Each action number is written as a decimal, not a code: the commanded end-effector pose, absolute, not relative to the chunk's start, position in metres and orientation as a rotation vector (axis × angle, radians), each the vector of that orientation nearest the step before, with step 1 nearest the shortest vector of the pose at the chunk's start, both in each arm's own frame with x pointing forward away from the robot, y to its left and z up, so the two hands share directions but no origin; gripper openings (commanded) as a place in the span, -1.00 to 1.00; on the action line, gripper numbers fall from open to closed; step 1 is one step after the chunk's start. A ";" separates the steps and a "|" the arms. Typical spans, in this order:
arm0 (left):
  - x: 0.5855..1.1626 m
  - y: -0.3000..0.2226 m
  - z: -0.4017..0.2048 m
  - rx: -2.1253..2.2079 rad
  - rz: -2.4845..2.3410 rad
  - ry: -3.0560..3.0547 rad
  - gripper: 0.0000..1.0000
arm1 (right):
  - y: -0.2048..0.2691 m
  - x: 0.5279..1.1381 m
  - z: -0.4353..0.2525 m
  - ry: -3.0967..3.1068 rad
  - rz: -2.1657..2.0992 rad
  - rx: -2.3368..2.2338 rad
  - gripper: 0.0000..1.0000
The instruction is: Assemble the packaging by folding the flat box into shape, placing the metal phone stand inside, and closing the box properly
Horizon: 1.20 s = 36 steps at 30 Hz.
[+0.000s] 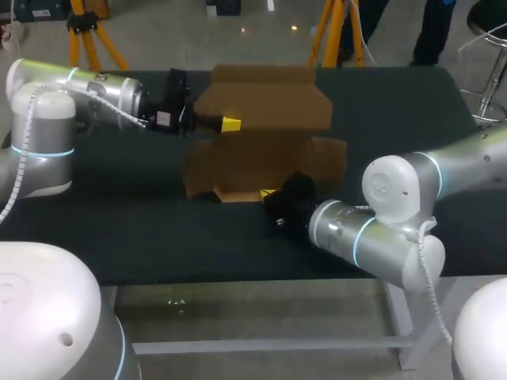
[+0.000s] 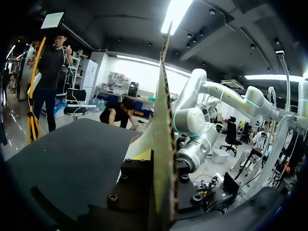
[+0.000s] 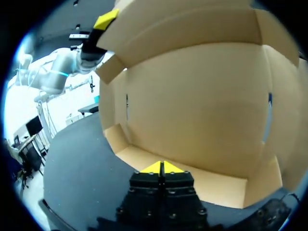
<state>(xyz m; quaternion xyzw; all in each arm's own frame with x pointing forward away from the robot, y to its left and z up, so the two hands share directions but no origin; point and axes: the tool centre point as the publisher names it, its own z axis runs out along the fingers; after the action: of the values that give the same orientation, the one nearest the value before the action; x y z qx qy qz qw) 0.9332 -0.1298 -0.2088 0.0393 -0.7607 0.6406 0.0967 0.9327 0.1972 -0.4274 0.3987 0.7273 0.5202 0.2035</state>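
A brown cardboard box (image 1: 265, 150) lies part-folded in the middle of the black table, its back panel (image 1: 265, 103) tilted up. My left gripper (image 1: 230, 124) is shut on that panel's left edge; in the left wrist view the cardboard (image 2: 163, 144) runs edge-on up from between its fingers. My right gripper (image 1: 269, 194) is at the box's front edge. In the right wrist view its yellow tips (image 3: 161, 167) meet, shut, against the low front flap (image 3: 216, 185), with the box's inside wall (image 3: 192, 106) ahead. The left gripper's yellow tip (image 3: 106, 20) shows at the panel's left edge. No phone stand is in view.
The black table top (image 1: 119, 229) stretches bare to the left and front of the box. My right arm's elbow (image 1: 396, 198) hangs over the table's front right part.
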 end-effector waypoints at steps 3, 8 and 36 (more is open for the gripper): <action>0.929 -0.129 -0.200 0.088 1.925 -2.262 -1.00 | 0.199 0.932 -0.433 2.024 1.453 1.112 -1.00; 0.934 -0.129 -0.190 0.067 1.948 -2.246 -1.00 | 0.199 0.932 -0.433 2.024 1.453 1.112 -1.00; 0.951 -0.127 -0.180 0.284 1.833 -2.037 -1.00 | 0.199 0.932 -0.433 2.024 1.453 1.112 -1.00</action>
<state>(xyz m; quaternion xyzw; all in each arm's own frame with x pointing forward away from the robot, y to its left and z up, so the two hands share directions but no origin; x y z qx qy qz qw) 0.9491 -0.1289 -0.1802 0.1028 -0.7263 0.6528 0.1890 0.9316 0.1977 -0.4262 0.3982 0.7276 0.5206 0.2024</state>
